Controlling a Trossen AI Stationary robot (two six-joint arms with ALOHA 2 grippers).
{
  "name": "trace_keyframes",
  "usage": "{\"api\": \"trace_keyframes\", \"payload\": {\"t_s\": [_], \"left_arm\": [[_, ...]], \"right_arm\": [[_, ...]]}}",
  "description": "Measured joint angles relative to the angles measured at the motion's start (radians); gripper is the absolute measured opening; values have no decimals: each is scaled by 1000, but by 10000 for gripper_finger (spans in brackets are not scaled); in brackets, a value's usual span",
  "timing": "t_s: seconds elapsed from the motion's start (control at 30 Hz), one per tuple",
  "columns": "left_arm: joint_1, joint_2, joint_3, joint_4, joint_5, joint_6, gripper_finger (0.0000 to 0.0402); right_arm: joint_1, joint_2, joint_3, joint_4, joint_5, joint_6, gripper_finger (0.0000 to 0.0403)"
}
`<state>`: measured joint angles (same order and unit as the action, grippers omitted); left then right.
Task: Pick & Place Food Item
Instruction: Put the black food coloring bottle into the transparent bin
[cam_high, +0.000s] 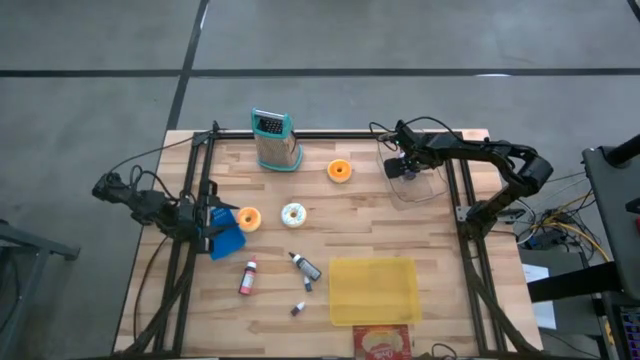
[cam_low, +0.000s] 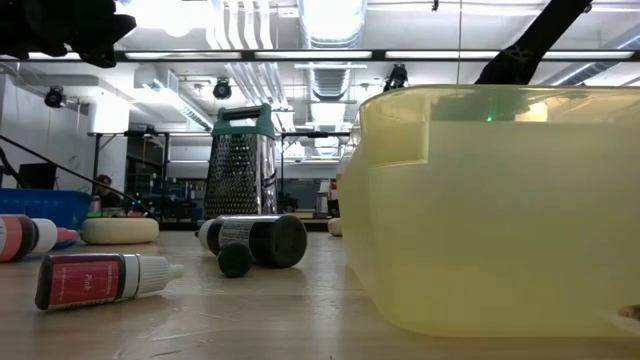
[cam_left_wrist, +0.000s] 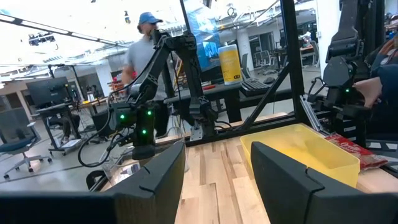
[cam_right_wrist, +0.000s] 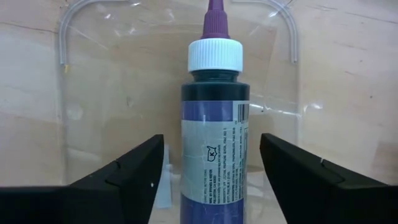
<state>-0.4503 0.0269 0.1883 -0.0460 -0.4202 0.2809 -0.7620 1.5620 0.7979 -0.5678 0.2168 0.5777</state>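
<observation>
A dark purple squeeze bottle (cam_right_wrist: 214, 140) with a white cap, purple nozzle and printed label is seen inside a clear plastic container (cam_right_wrist: 283, 74) near the table's far right corner.

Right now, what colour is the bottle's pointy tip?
Purple, above a white cap; clearest in the right wrist view.

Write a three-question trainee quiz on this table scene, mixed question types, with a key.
1. True or false: the right gripper is clamped tight on the purple bottle.
2. Which sits nearest the left gripper in the high view? A. orange donut B. grater C. yellow bin
3. Fill in: the purple bottle lies in a clear ____.

Key:
1. False. The fingers stand apart on either side of it.
2. A
3. Container, at the table's far right.
</observation>
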Motion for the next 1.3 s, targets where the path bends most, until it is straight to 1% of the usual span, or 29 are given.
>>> {"api": "trace_keyframes", "payload": {"t_s": [0.2, 0.4, 0.73, 0.97, 1.3], "left_arm": [[0, 0, 0, 0, 0, 0, 188], [0, -1, 0, 0, 0, 0, 188], [0, -1, 0, 0, 0, 0, 188], [0, 0, 0, 0, 0, 0, 188], [0, 0, 0, 0, 0, 0, 188]], "right_arm": [[0, 0, 0, 2, 13, 0, 288], [0, 0, 0, 3, 14, 0, 295], [0, -2, 4, -6, 9, -1, 278], [0, -2, 55, -86, -33, -1, 263], [0, -2, 148, -212, -35, 20, 246]]}}
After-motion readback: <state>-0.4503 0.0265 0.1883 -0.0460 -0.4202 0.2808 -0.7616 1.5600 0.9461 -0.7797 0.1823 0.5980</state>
